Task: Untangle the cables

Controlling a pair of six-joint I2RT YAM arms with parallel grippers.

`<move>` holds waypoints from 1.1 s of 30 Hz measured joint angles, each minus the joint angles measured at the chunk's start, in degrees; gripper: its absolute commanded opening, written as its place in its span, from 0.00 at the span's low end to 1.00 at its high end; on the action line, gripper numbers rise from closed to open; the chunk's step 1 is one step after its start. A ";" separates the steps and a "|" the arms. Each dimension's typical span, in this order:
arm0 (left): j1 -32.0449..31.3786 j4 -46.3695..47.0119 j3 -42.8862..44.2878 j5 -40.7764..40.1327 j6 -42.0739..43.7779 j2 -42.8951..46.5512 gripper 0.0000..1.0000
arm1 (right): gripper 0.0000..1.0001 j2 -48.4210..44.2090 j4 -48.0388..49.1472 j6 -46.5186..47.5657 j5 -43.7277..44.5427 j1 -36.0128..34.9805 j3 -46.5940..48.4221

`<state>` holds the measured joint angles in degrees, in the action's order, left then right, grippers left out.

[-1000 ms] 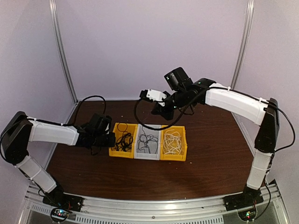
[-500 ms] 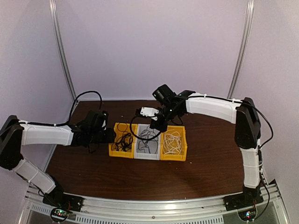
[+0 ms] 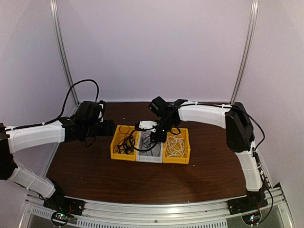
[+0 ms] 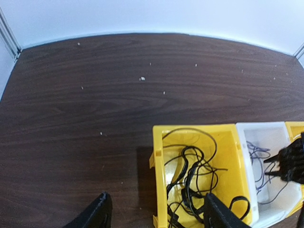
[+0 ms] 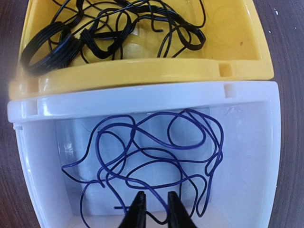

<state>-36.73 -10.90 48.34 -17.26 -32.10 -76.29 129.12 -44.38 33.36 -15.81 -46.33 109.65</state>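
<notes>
Three bins stand side by side. The left yellow bin [image 4: 160, 180] holds tangled black cables [image 4: 192, 183]. In the white middle bin [image 5: 142, 102] lies a loose dark purple cable [image 5: 156, 152]. White cables [image 3: 175, 145] fill the right yellow bin [image 3: 186, 147]. My right gripper [image 5: 156, 213] is low inside the white bin, its jaws slightly apart. A strand of the purple cable crosses the gap, unpinched. My left gripper [image 4: 156, 218] stands wide open over the left rim of the black-cable bin, holding nothing.
The bins sit mid-table on dark brown wood [image 4: 95, 104]. The back wall [image 4: 142, 19] and a metal corner post [image 4: 7, 33] bound the table's far side. Both arms' black hoses [image 3: 80, 88] loop above the table.
My right gripper came down from above the bins into the white bin with the purple cable, and its jaws parted. My left gripper opened wide and drew back a little to the left.
</notes>
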 measured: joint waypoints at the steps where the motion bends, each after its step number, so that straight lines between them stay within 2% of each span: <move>1: 0.37 -0.98 1.57 0.11 0.92 -0.04 0.68 | 0.28 -0.04 -0.22 0.17 0.00 0.00 0.04; 7: 4.81 -5.35 11.82 1.77 6.54 -0.50 0.69 | 0.42 -1.51 -5.16 2.14 1.92 0.00 1.66; 10: 6.08 -7.56 16.90 2.38 9.20 -1.25 0.74 | 0.46 -5.81 -7.80 3.06 3.30 0.17 1.64; 13: 6.51 -9.22 21.14 2.78 11.65 -2.38 0.78 | 0.48 -12.17 -8.87 3.80 3.78 0.72 1.07; 18: 8.61 -10.36 26.34 3.67 15.04 -5.73 0.79 | 0.49 -23.23 -9.09 3.78 3.80 3.15 -2.08; 23: 12.17 -10.16 26.73 6.32 15.74 -8.76 0.78 | 0.52 -29.22 -7.98 2.23 1.05 11.32 -7.96; 26: 13.03 -8.07 23.80 8.35 16.00 -7.96 0.78 | 0.67 -34.82 -2.67 -0.42 -2.80 20.44 -15.80; 27: 13.07 -7.63 22.69 8.85 16.22 -7.48 0.79 | 0.76 -37.92 0.46 -1.73 -4.04 24.15 -19.78; 28: 13.05 -7.41 21.88 9.25 16.57 -6.95 0.83 | 0.88 -41.31 3.89 -3.28 -4.74 27.76 -23.89; 29: 13.05 -7.37 21.70 9.53 16.90 -6.69 0.96 | 0.96 -44.81 7.50 -4.98 -5.16 31.06 -27.82; 31: 13.03 -7.41 22.71 9.44 17.70 -6.64 0.98 | 1.00 -51.54 15.21 -8.59 -4.48 35.19 -34.75; 33: 13.03 -8.07 24.61 8.96 17.55 -6.78 0.98 | 1.00 -56.26 22.12 -12.55 -3.10 35.78 -39.15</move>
<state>-23.70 -18.96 72.95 -8.29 -14.55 -83.07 72.86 -22.26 20.82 -18.92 -10.55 70.50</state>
